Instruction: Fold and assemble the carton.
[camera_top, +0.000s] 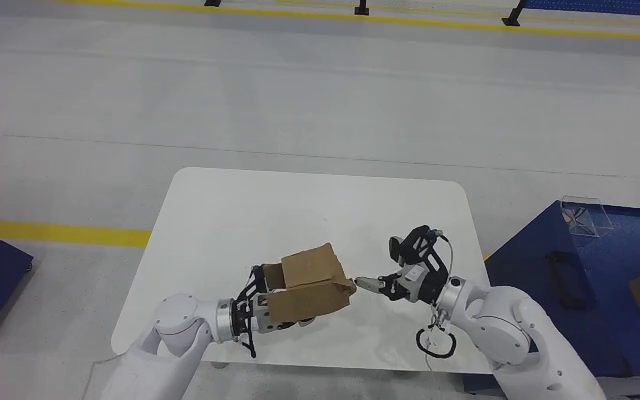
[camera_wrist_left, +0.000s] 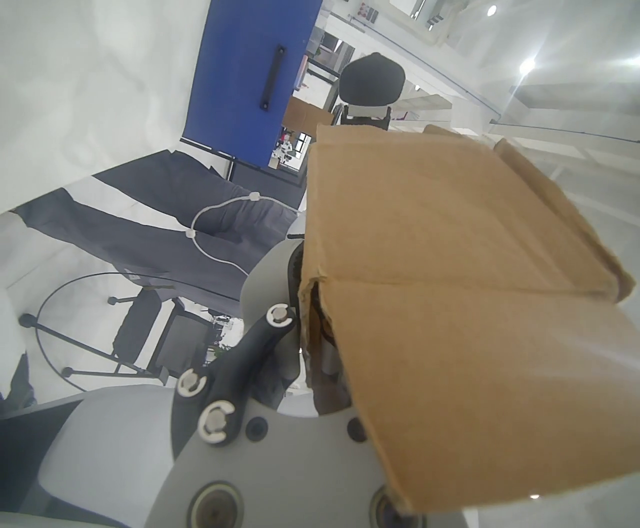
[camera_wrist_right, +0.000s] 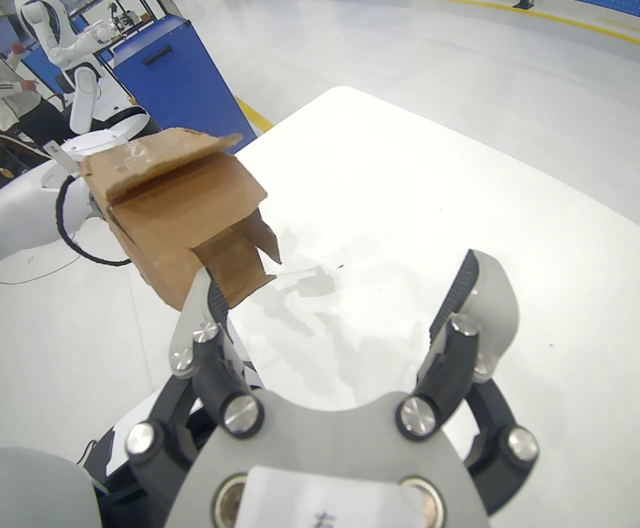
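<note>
Top view: the carton (camera_top: 310, 283) is off the table (camera_top: 300, 200), hanging tilted over the tabletop, in from the near edge and about midway along it, with one end in the left gripper (camera_top: 266, 302). We judge that gripper clenched on a carton wall. Nothing else carries the carton, though in the left wrist view a panel covers the contact itself. It's probably held aloft this way so the free end faces the right arm.

That end is open, with flaps (camera_wrist_right: 250, 255) hanging loose and unfolded, so we'd call assembly barely started.

The right gripper (camera_wrist_right: 342, 272) is released, fingers spread wide, level with the open end. One finger (camera_wrist_right: 197, 310) is just beside the lowest flap; we can't tell if it touches. It looks posed to push or pinch a flap in.

Room: there's little margin at the near edge. The broad stretch of tabletop runs toward the far edge and both far corners, so we'd keep the folding inward of the near edge.
</note>
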